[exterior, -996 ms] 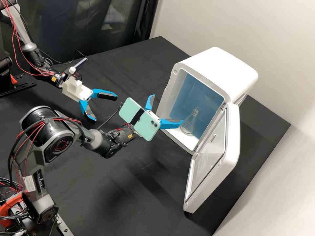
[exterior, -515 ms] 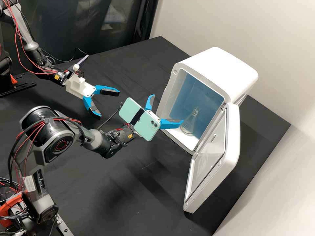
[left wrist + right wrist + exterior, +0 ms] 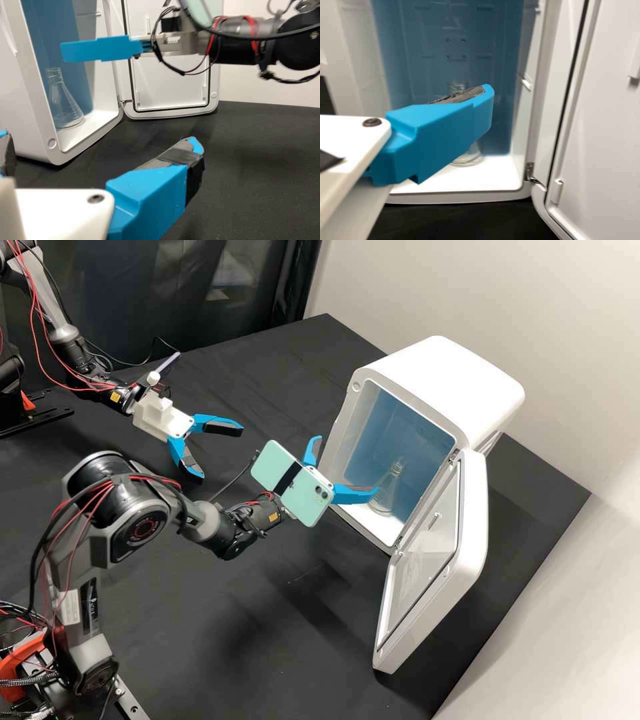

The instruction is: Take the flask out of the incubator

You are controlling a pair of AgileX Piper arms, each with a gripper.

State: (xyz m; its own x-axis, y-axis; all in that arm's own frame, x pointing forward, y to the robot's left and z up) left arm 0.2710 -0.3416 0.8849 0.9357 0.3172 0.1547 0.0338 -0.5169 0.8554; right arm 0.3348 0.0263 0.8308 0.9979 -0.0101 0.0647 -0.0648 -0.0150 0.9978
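A clear glass flask (image 3: 390,488) stands upright on the floor of the white incubator (image 3: 440,377), whose door (image 3: 427,560) hangs open. My right gripper (image 3: 343,465), with a mint phone strapped on its wrist, is open at the incubator's mouth. Its lower fingertip reaches just in front of the flask. In the right wrist view a blue finger (image 3: 445,130) covers most of the flask (image 3: 466,157). My left gripper (image 3: 217,452) hangs open over the bench, well back from the incubator. The left wrist view shows the flask (image 3: 62,100) inside the incubator (image 3: 15,75).
The open door (image 3: 170,60) stands to the right of the opening, hinged at the incubator's front corner. The black bench (image 3: 280,613) spreads in front of it. Cables and arm bases crowd the bench's left edge. A pale wall rises behind the incubator.
My right gripper has pushed forward toward the incubator's opening, its lower finger now close to the flask. The left gripper shifted slightly right a second ago and has since held still.
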